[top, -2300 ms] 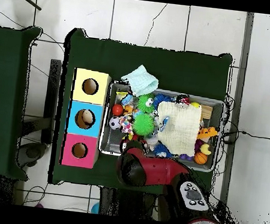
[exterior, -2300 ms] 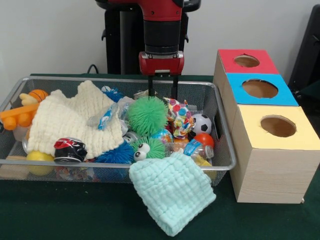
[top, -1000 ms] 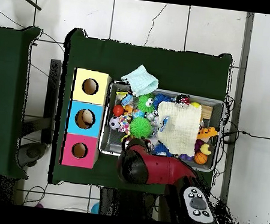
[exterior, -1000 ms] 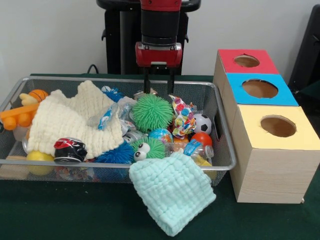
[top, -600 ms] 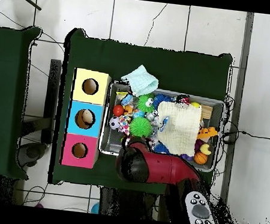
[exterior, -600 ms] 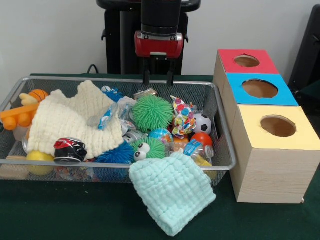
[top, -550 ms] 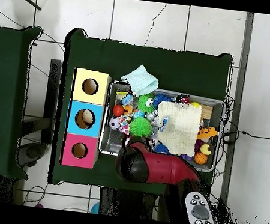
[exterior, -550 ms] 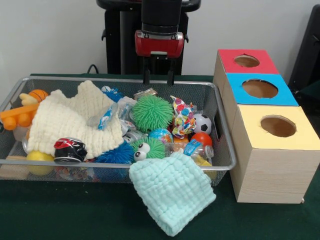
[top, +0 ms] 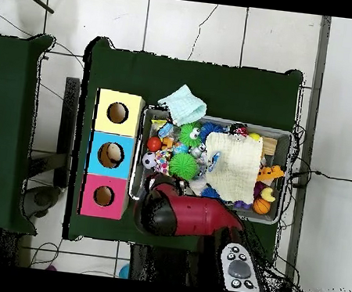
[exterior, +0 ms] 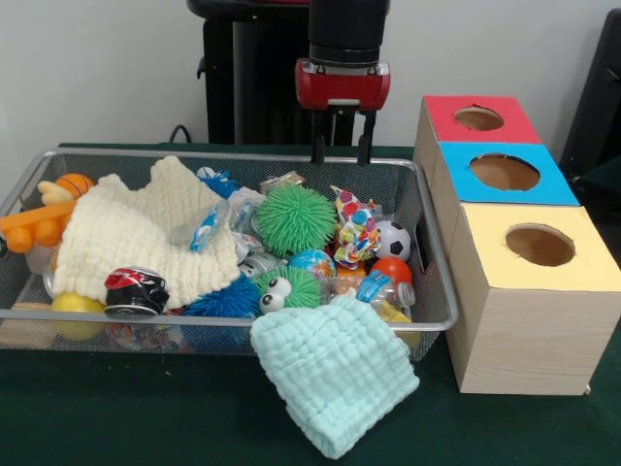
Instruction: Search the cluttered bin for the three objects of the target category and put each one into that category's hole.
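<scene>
My gripper (exterior: 341, 155) hangs open and empty over the back rim of the wire bin (exterior: 439, 282), to the right of the green spiky ball (exterior: 294, 218) and apart from it. In the bin lie a small soccer ball (exterior: 392, 240), a red ball (exterior: 397, 271), a colourful wrapped toy (exterior: 351, 228), a green toy with eyes (exterior: 286, 288), a blue spiky ball (exterior: 225, 301) and a crushed can (exterior: 136, 291). In the overhead view the red arm (top: 183, 216) hides the gripper's tips at the bin's (top: 286, 137) lower left corner.
A cream cloth (exterior: 136, 238) covers the bin's left half. A mint cloth (exterior: 335, 374) hangs over its front rim onto the table. Right of the bin stand three boxes with holes: red (exterior: 478, 118), blue (exterior: 505, 172), yellow (exterior: 539, 245).
The gripper rose off the green spiky ball with nothing in it, then moved right in the front view, toward the boxes. The ball stayed in the bin.
</scene>
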Tool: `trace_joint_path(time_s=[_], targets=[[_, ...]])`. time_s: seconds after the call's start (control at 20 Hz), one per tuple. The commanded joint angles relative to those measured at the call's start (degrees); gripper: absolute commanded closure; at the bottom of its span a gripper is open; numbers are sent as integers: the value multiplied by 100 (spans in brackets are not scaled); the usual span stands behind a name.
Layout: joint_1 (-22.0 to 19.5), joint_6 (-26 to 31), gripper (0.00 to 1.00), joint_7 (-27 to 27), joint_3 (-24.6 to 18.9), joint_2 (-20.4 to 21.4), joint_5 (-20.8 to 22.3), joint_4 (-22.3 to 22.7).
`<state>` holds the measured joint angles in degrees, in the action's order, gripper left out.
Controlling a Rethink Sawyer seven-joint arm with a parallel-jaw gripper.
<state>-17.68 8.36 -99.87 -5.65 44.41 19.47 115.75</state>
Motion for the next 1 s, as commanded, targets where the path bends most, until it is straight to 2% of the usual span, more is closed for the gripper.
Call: trace_joint_path(time_s=[0.05,0.45,0.6,0.9,1.0], targets=[[123,-76,0,-970,3,-321,-244,-166],[111,-539,0,-1064,26,-551,-189,-110],[-42,-704,0,-1014,-119,-667,-127,-50],[55,-570,0,-976,-28,-699,-239,-214],[88,-392,0,-939,-10,-578,-281,-235]])
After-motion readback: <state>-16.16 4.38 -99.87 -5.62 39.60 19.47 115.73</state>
